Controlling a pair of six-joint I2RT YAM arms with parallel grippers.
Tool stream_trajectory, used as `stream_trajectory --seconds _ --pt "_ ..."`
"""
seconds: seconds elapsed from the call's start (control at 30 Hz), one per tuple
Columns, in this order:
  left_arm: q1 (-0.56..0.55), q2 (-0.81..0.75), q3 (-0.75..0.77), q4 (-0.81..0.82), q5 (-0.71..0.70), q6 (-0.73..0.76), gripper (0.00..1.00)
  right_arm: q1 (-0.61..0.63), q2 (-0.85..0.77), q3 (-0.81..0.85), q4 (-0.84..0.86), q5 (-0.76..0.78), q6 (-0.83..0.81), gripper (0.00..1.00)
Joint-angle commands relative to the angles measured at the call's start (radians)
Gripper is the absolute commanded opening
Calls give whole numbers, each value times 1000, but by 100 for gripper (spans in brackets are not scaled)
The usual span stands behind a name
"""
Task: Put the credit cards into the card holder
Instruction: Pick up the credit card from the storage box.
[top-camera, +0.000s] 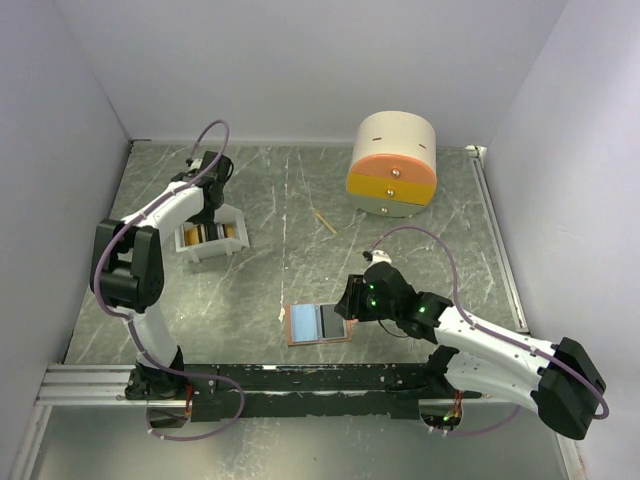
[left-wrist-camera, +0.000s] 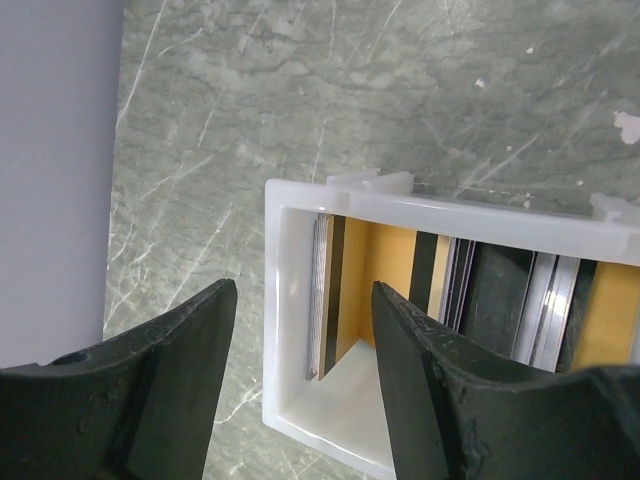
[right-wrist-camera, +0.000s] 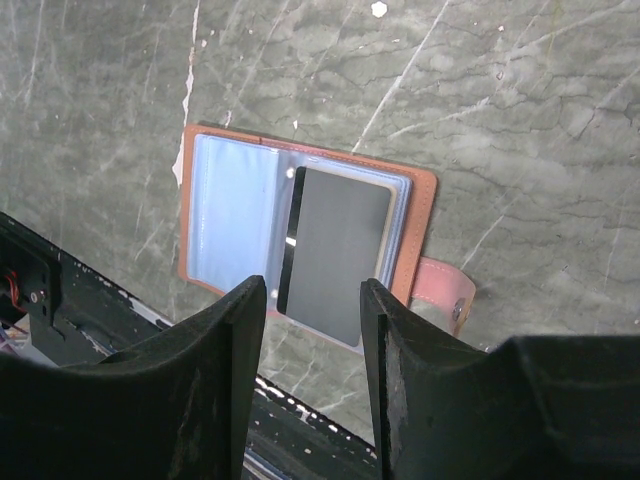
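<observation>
My left pincer (left-wrist-camera: 300, 300) hangs spread over the tray (left-wrist-camera: 480, 215), and I reckon I must slip one finger behind the end card (left-wrist-camera: 321, 290) and nip it alone.

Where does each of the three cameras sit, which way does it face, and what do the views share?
Top external: above and behind, looking down at the table; left arm and right arm whole.
Left wrist: on the left arm, looking down past the open left gripper into the tray of cards.
Right wrist: on the right arm, looking down past the open right gripper at the open holder, a grey card in it.
Shared: top view shows tray and holder too.
</observation>
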Motion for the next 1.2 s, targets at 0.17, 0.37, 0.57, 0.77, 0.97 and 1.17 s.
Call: stream_trajectory --seconds 0.17,0.37,0.57,0.77,0.97,1.17 --pt "17 41 -37 -20 -52 3 69 1 -34 -12 2 17 -8 43" --pt "30 64 -31 -20 -68 8 70 1 -62 -16 -11 21 -11 43" --pt "38 98 -20 -24 -81 11 69 1 -71 3 -32 35 -20 43" --pt "36 117 16 -46 -81 2 63 0 -68 0 -21 31 -17 43" --pt "36 91 42 -58 -102 5 59 1 -60 -4 -20 31 -15 43" --pt "36 99 61 -70 -109 2 59 1 -61 -9 -21 31 -11 43"
